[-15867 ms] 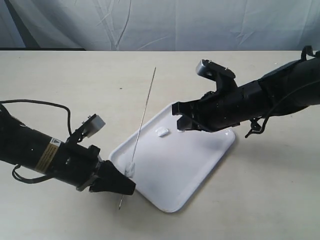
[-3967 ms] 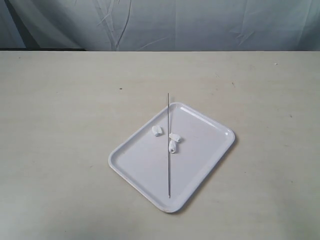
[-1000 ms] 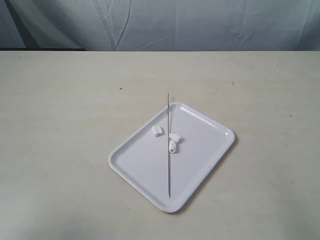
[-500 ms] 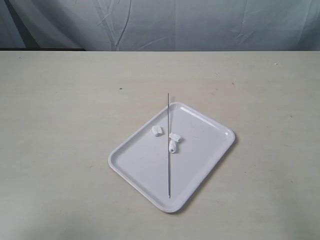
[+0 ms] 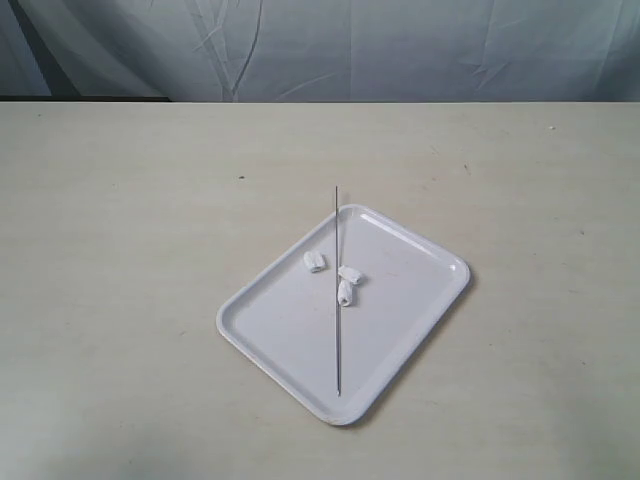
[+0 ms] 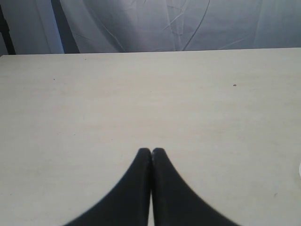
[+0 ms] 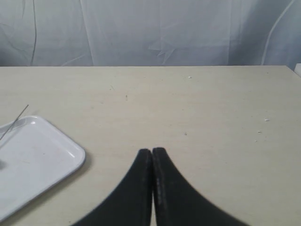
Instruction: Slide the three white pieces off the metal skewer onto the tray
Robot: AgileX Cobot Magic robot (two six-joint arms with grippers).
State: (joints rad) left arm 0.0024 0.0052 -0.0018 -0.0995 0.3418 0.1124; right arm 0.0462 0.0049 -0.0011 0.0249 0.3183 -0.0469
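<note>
The white tray (image 5: 400, 310) lies at the table's middle in the exterior view. Three white pieces rest loose on it: one (image 5: 313, 262) left of the metal skewer (image 5: 337, 300), two (image 5: 349, 273) (image 5: 345, 292) just right of it. The bare skewer lies lengthwise across the tray, its far tip past the rim. Neither arm shows in the exterior view. My left gripper (image 6: 151, 150) is shut and empty over bare table. My right gripper (image 7: 152, 150) is shut and empty, with the tray's corner (image 7: 56, 150) and the skewer tip (image 7: 16, 120) off to one side.
A wrinkled pale cloth backdrop (image 5: 330, 50) hangs behind the beige table (image 5: 120, 250). A sliver of something white (image 6: 299, 169) shows at the edge of the left wrist view.
None over the last four seconds. Since the oldest frame both arms have left the exterior view, and the skewer and all three pieces now lie on the tray.
</note>
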